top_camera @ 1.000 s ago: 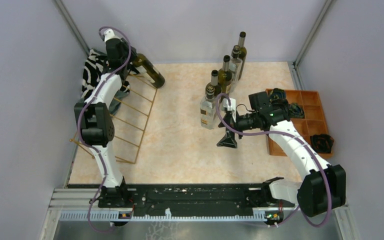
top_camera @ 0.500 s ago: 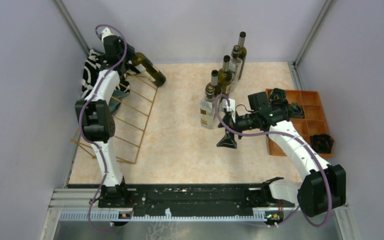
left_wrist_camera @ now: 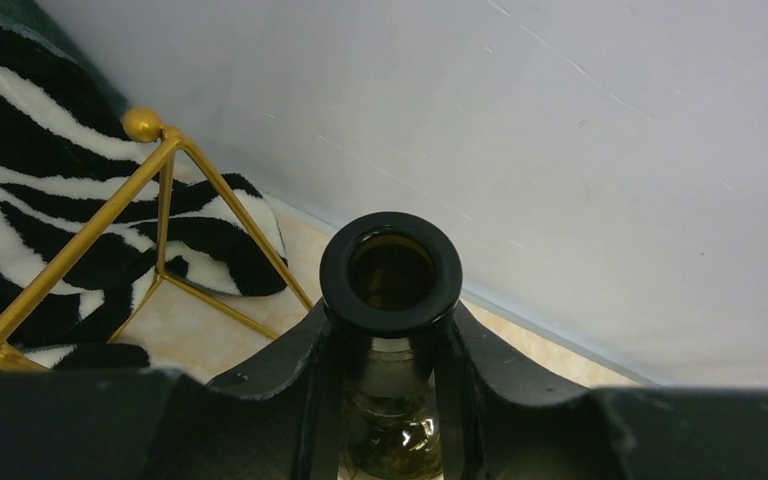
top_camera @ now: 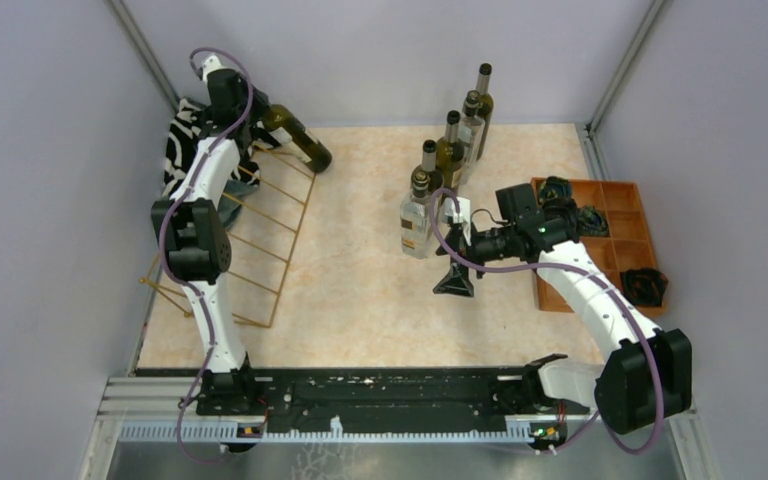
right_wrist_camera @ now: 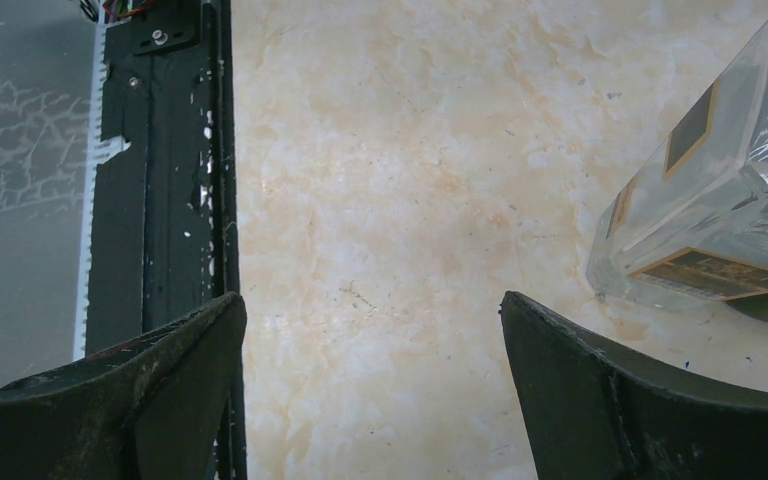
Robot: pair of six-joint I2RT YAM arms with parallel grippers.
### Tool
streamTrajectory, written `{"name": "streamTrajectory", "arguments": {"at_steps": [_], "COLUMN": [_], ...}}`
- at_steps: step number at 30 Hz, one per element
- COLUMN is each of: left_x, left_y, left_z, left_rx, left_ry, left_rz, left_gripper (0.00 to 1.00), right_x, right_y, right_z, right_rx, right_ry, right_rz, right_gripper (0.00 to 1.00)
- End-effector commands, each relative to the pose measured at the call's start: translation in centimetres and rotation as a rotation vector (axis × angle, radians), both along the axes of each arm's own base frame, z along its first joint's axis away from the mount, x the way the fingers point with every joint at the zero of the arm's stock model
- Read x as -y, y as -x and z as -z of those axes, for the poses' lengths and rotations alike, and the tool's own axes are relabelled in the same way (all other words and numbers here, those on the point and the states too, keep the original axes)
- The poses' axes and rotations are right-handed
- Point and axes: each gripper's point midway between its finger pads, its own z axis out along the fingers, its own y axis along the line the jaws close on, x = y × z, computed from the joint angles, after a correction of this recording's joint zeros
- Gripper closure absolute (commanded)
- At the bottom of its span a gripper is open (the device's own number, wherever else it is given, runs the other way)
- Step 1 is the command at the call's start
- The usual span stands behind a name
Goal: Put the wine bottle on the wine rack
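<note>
At the far end of the wine rack (top_camera: 260, 235), the left tool (left_wrist_camera: 390, 345) was clamped tight on the neck of the dark wine bottle (top_camera: 300, 143), which lay tilted at the rack's far corner, its base pointing right. Well to the right of the rack, the right tool (right_wrist_camera: 370, 340) hung over the tabletop (top_camera: 360, 270) with jaws spread wide, gripping nothing.

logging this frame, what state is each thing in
left gripper, shut on the wine bottle's neck
wine bottle, uncorked, tilted over the rack's far end
wine rack, near cells without bottles
right gripper, open, holding nothing
clear bottle, upright
other bottles, upright in a row
tray, dark things in some compartments
</note>
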Motion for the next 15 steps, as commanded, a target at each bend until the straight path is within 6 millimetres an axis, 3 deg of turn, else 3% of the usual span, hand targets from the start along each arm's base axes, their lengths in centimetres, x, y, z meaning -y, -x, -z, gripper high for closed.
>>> {"name": "streamTrajectory", "arguments": {"at_steps": [1, 15], "left_x": [-0.52, -1.02], "left_y": [-0.14, 0.33], "left_z": [0.19, 1.18], "left_rx": [-0.01, -0.037], "left_ry": [-0.007, -0.004], "left_rz": [-0.024, -0.055], "left_gripper": [0.64, 0.48], "right_x": [-0.51, -0.58], "right_y": [-0.19, -0.13], "right_z": [-1.07, -0.94], "right_rx": [0.055, 0.057], "right_ry": [-0.022, -0.018], "right_rz": [-0.028, -0.032], "right_gripper": [0.03, 0.03]}}
